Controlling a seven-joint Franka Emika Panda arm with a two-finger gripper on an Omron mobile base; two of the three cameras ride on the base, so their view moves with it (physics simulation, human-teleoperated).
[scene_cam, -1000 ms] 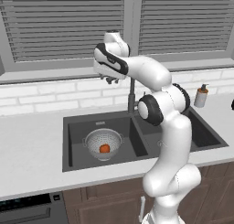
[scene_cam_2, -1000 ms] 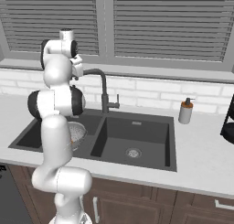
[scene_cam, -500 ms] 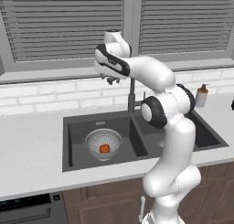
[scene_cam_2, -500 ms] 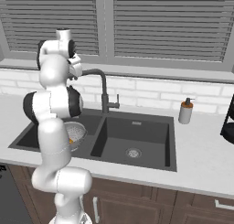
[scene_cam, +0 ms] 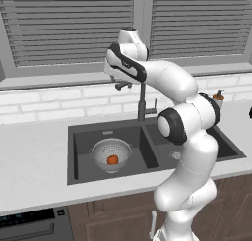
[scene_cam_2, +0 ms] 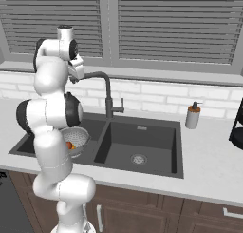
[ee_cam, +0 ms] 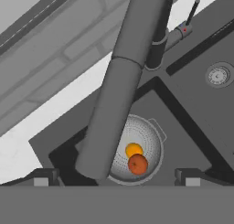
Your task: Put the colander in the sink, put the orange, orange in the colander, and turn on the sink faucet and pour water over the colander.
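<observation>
Hand view looks straight down past the faucet spout (ee_cam: 121, 90) into the left basin of the sink (ee_cam: 192, 109), where the colander (ee_cam: 146, 147) sits with both oranges (ee_cam: 136, 158) inside, touching each other near its middle. The gripper (ee_cam: 116, 179) hangs high above that basin with its jaws spread wide and nothing between them; only the two dark tips show at the bottom edge. In the left base view the hand (scene_cam: 123, 70) hovers beside the top of the faucet's arch, close to the back edge of the sink.

What remains, by my reading, is the water. The lever (ee_cam: 191, 15) (a thin dark stick on the faucet's base, red-marked) lies beyond the spout's upright, toward the back wall and off to the side of the gripper, so the hand would have to drop and reach past the neck to get at it.
</observation>
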